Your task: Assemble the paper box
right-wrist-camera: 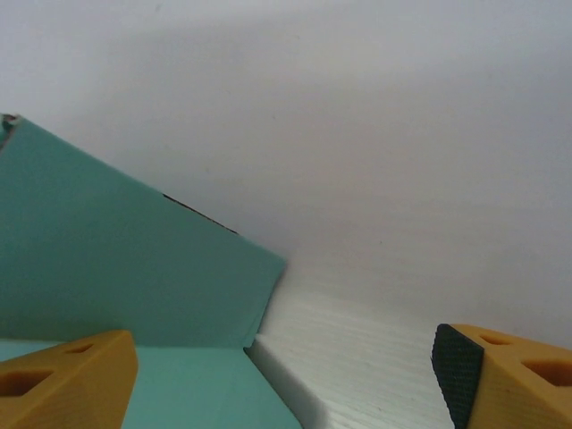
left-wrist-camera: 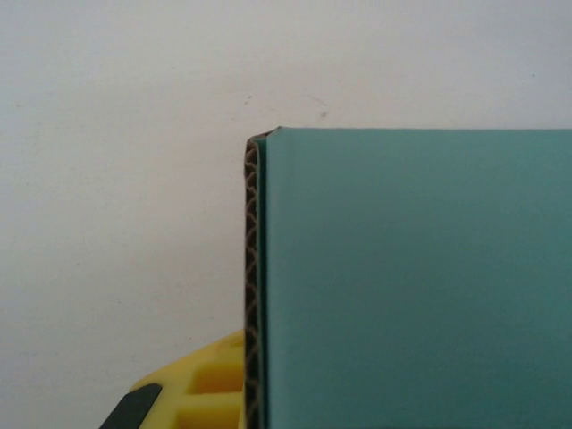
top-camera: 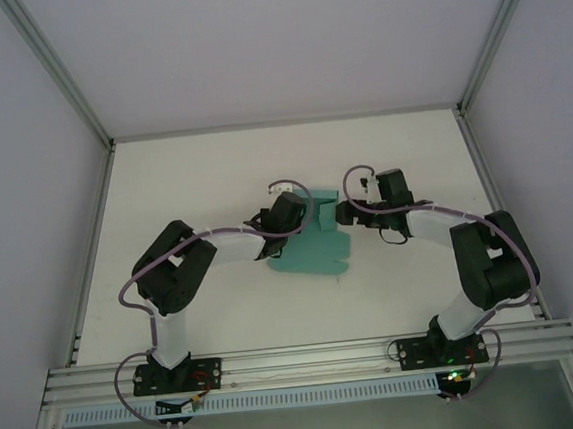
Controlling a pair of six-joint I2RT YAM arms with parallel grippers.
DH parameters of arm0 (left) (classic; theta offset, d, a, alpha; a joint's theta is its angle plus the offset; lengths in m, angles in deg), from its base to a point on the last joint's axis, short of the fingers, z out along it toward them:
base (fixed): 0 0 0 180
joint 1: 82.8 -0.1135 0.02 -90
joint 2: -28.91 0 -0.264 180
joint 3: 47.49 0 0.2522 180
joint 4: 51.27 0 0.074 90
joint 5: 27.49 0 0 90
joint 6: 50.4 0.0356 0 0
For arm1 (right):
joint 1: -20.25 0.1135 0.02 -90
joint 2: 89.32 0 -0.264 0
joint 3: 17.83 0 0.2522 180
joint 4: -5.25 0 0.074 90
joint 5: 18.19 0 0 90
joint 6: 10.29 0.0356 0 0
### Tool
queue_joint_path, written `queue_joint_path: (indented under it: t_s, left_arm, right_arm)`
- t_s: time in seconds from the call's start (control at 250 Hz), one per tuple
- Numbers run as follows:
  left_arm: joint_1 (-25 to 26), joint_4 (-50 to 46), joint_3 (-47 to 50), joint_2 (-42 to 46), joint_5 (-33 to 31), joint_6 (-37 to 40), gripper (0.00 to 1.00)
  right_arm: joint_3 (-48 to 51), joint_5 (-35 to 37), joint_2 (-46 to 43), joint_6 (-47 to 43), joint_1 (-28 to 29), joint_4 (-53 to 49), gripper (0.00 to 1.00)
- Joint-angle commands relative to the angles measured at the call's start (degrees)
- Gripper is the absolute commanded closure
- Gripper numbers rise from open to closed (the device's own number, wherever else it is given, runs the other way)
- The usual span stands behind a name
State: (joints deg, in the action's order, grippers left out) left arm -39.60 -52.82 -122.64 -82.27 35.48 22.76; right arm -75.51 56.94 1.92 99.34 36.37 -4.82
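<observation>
On paper box (top-camera: 310, 259) flap, left end effector (top-camera: 303, 219) clamped, elbow bent

Lab robot cell: white wall panels (top-camera: 272, 45), aluminium frame rails (top-camera: 309, 358).

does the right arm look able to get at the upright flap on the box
Probably yes: the right tool is open and faces the box's upright flap, whose free edge lies just ahead, with nothing in the way.
</observation>
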Motion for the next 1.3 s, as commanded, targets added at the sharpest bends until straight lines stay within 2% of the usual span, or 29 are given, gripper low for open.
queue_joint_path:
  t_s: [0.0, 0.104, 0.216, 0.435, 0.611, 0.751, 0.89, 0.946, 1.018, 1.09, 1.202, 1.298]
  left_arm:
    - [-0.1, -7.1, 0.9, -3.6, 3.2, 1.3, 1.00]
    - [-0.2, -7.7, 0.6, -3.7, 3.1, 1.3, 1.00]
    - [-0.2, -8.4, 0.4, -3.6, 2.3, 1.3, 1.00]
    - [-0.1, -9.0, 0.1, -3.8, 2.1, 1.1, 1.00]
    - [-0.2, -8.9, 0.3, -3.7, 2.3, 1.0, 1.00]
    - [-0.1, -8.6, 0.7, -3.3, 3.0, 1.7, 1.00]
    - [-0.2, -9.2, 0.5, -3.4, 1.8, 2.0, 1.00]
    - [-0.1, -8.7, 0.9, -3.3, 2.3, 1.9, 1.00]
    - [-0.1, -7.9, 1.4, -3.2, 3.0, 1.6, 1.00]
    - [-0.1, -8.1, 1.3, -3.3, 3.1, 1.6, 1.00]
    - [-0.2, -8.3, 1.2, -3.4, 2.8, 2.1, 1.00]
    - [-0.2, -7.9, 1.4, -3.4, 2.9, 2.0, 1.00]
  right_arm:
    - [-1.0, -3.2, 1.8, -2.3, 1.0, 6.0, 0.13]
    - [-1.7, -6.2, 3.1, -2.9, 2.3, 7.9, 0.18]
    - [-0.7, -4.6, 2.1, -5.8, 5.0, 7.4, 0.19]
    - [1.6, -3.1, -1.9, -6.5, 5.2, 0.7, 0.23]
    - [3.7, -4.5, -3.5, -7.0, 5.2, 0.8, 0.23]
    - [-1.5, 0.0, -1.1, -6.7, 5.2, -2.7, 0.28]
    - [-2.1, -2.4, -2.9, -6.9, 5.1, -5.0, 0.29]
    - [0.0, 0.5, -5.9, -4.5, 5.2, -4.8, 0.28]
    - [2.1, 10.4, -10.0, 0.1, 5.0, -7.1, 0.23]
    - [5.1, 16.3, -14.0, 2.6, 4.6, -6.5, 0.19]
    - [5.9, 21.7, -18.0, 5.8, 2.3, -8.0, 0.14]
    - [4.5, 23.7, -16.6, 8.7, -1.0, -10.9, 0.15]
